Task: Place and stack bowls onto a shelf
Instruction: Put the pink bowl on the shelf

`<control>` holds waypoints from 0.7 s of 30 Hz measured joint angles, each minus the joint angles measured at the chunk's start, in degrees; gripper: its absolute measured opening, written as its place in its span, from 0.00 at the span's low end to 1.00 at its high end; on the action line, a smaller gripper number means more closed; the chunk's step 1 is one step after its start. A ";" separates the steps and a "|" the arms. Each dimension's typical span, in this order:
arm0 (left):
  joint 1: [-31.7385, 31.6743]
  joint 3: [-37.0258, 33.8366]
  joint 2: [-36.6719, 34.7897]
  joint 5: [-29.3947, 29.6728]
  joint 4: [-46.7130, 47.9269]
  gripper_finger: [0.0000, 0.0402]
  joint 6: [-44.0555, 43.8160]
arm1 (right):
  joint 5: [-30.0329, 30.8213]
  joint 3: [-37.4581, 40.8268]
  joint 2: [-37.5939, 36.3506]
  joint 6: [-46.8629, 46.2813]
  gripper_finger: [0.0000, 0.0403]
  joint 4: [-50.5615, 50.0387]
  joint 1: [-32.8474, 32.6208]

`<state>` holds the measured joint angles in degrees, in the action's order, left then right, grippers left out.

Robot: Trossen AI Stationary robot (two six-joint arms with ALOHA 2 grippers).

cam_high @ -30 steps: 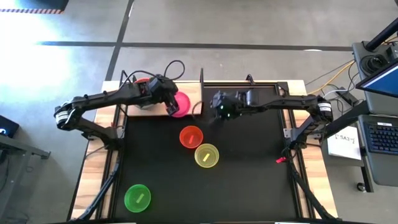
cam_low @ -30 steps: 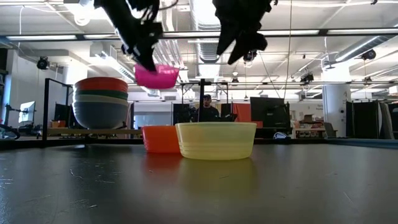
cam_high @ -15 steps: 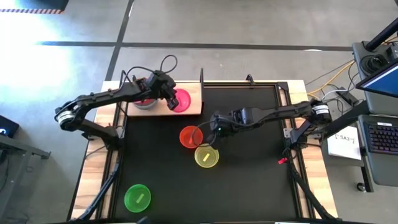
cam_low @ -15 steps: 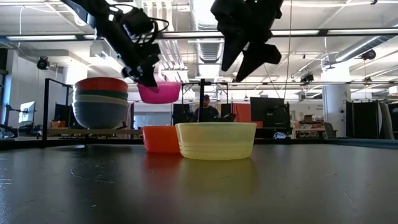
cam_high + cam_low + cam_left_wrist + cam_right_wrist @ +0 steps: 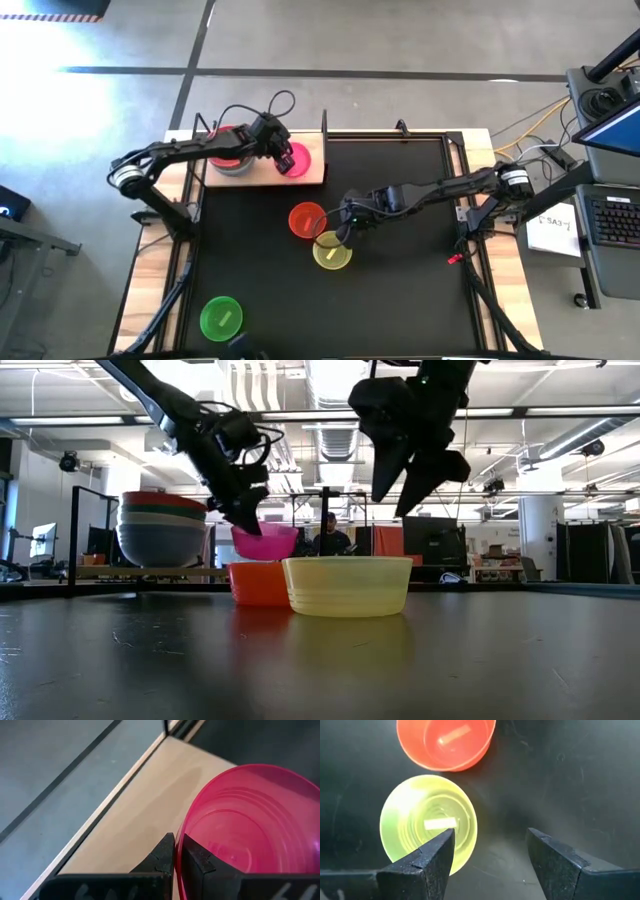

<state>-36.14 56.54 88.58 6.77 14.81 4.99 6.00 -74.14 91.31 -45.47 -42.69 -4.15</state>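
My left gripper [image 5: 278, 148] is shut on the magenta bowl [image 5: 294, 161], which is low over the light wooden shelf [image 5: 312, 172]; it also shows in the low view [image 5: 265, 542]. A stack of bowls with a red one on top [image 5: 230, 160] stands on the shelf's left part. The orange bowl [image 5: 306, 219] and the yellow bowl [image 5: 332, 251] stand side by side on the black mat. My right gripper [image 5: 489, 837] is open above the mat, just right of the yellow bowl [image 5: 427, 822]. The green bowl [image 5: 221, 316] stands at the near left. My left gripper pinches the magenta bowl's rim [image 5: 181, 827] on the side toward the stack, one finger [image 5: 196, 859] inside the bowl and one [image 5: 162, 854] outside. The fingers slant down from above. The bowl sits about level, mouth up; whether its base touches the shelf I cannot tell.
A thin black upright [image 5: 324, 125] stands at the shelf's right end. The black mat [image 5: 400, 290] covers the table, with bare room at its right and near parts. A person [image 5: 332, 532] shows far off in the room behind.
My left gripper has gone down toward the shelf with the magenta bowl, which stays mouth up beside the stack. My right gripper has gone toward the table's near edge and down toward the yellow bowl, staying open.
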 joint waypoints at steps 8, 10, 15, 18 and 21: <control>-2.88 0.01 1.91 0.18 -0.85 0.00 0.10 | -0.03 1.64 0.00 0.03 0.58 2.96 -0.24; -3.14 0.01 2.32 0.19 -0.83 0.00 0.05 | -0.06 2.23 0.00 0.07 0.58 4.65 -0.24; -3.15 0.01 3.46 0.19 -0.81 0.02 0.11 | -0.17 3.12 0.00 0.07 0.58 5.51 -0.24; -3.15 0.01 3.56 0.23 -0.79 0.06 0.26 | -0.67 3.36 0.00 0.04 0.58 5.44 -0.24; -3.15 0.01 3.12 0.25 -0.81 0.11 0.28 | -1.86 3.42 0.00 0.07 0.58 5.57 -0.24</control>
<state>-39.29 56.55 91.70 7.03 14.00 5.27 4.14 -70.72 91.31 -45.41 -37.12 -4.38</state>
